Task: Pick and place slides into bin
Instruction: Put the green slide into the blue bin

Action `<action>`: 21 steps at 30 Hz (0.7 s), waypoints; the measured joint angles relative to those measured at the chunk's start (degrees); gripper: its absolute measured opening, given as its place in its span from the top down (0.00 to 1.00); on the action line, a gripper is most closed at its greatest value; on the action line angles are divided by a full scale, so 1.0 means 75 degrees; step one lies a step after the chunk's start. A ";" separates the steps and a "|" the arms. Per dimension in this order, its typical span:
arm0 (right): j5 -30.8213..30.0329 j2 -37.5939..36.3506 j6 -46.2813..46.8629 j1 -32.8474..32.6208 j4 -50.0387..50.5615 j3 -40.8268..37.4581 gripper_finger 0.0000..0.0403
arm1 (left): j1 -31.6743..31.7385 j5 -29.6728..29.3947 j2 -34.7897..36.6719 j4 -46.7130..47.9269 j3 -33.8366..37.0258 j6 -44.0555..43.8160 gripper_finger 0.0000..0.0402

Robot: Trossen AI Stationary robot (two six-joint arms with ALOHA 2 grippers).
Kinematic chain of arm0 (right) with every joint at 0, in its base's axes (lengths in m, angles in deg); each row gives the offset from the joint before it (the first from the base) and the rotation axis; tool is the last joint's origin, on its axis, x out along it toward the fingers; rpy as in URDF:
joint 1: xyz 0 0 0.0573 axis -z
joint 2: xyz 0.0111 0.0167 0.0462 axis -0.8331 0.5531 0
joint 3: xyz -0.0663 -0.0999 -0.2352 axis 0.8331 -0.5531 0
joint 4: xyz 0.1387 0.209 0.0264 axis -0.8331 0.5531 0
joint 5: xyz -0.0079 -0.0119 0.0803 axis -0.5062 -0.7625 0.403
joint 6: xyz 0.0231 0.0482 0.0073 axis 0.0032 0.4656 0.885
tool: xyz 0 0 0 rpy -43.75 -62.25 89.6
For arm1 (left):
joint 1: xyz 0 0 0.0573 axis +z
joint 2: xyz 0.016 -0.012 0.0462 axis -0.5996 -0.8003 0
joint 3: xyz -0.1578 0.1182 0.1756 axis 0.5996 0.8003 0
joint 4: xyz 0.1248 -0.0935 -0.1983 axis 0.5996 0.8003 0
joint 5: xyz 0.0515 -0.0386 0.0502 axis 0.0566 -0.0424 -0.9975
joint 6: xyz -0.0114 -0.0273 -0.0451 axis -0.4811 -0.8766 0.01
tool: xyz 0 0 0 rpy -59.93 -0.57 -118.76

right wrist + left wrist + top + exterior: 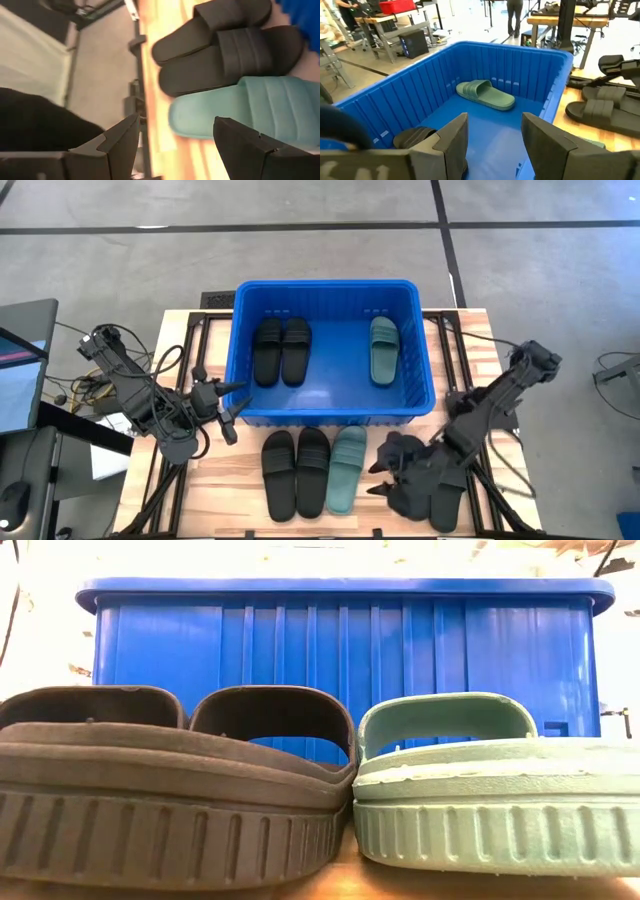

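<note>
The blue bin point(330, 412) stands at the table's far middle. Two black slides point(281, 350) and one teal slide point(384, 350) lie flat on its floor. Two more black slides point(296, 470) and a teal slide point(347, 468) lie side by side on the table in front of the bin. More black slides point(432, 492) lie at the near right, partly under my right arm. My left gripper point(228, 408) is open and empty at the bin's near left corner, above the rim point(495, 120). My right gripper point(382, 472) is open and empty, well above the table near the teal slide point(250, 105) there.
The bin's walls point(340, 650) rise well above the slides in front of it. Bare wood shows at the table's near left point(215, 490). Cables and a monitor point(20, 370) sit off the table's left. In the left wrist view, benches and a person stand in the room beyond.
</note>
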 joint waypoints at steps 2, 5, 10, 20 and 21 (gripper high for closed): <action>-0.0419 0.0326 -0.0003 -0.0080 0.0034 0.0073 0.41 | 0.0003 0.0140 0.0000 0.0000 -0.0002 0.0010 0.57; -0.1103 0.0834 -0.0080 -0.0164 0.0250 0.0274 0.41 | 0.0001 0.0316 0.0000 0.0000 -0.0002 0.0010 0.57; -0.1848 0.1663 -0.0149 -0.0129 0.0759 0.0657 0.41 | 0.0002 0.0617 0.0000 0.0122 -0.0003 0.0011 0.57; -0.2161 0.3423 -0.0141 0.0057 0.2036 0.1729 0.41 | 0.0003 0.0895 0.0000 0.0212 -0.0003 0.0133 0.57; -0.2205 0.3595 -0.0103 0.0085 0.2238 0.1904 0.41 | 0.0003 0.0991 0.0000 0.0242 -0.0003 0.0133 0.57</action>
